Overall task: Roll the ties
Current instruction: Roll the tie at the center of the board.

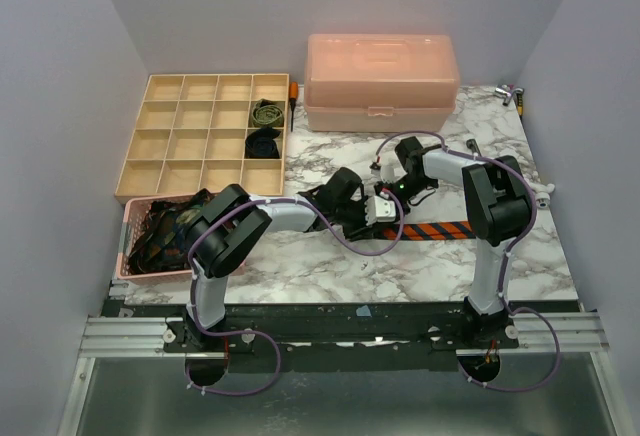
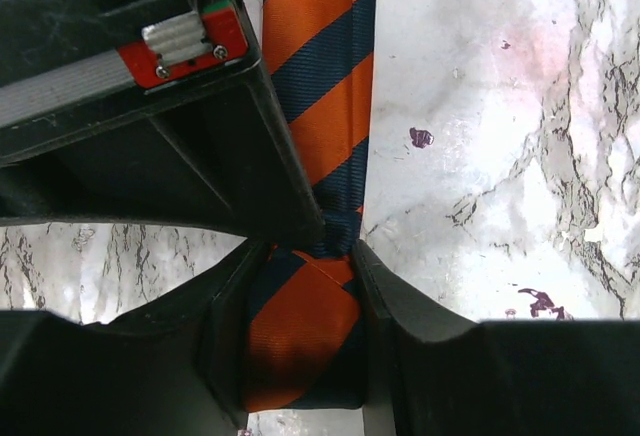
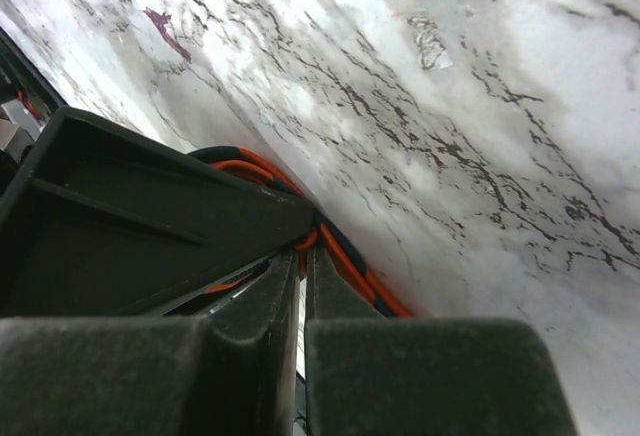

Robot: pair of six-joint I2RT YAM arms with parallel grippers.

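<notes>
1. I am partway through rolling the striped tie [image 1: 440,229]. It lies flat on the marble table [image 1: 330,266] in front of the pink box [image 1: 380,76], and its free length trails off to the right.
2. My left gripper [image 2: 300,331] is partly open around the small started roll of orange and navy.
3. My right gripper [image 3: 303,256] is almost closed, with orange fabric edges curling at its tips. I judge that it pinches the tie where the roll begins.
4. Next, I think, the roll must be turned along the flat length, with the layers square and taut.
5. Left of the box, two rolled ties [image 1: 265,126] sit in the tray [image 1: 135,161]. Dark ties [image 1: 165,231] fill the basket [image 1: 128,241], left of the box and nearer me.
6. I can read no writing. The red-and-green tag [image 2: 190,41] shows no legible text.
</notes>
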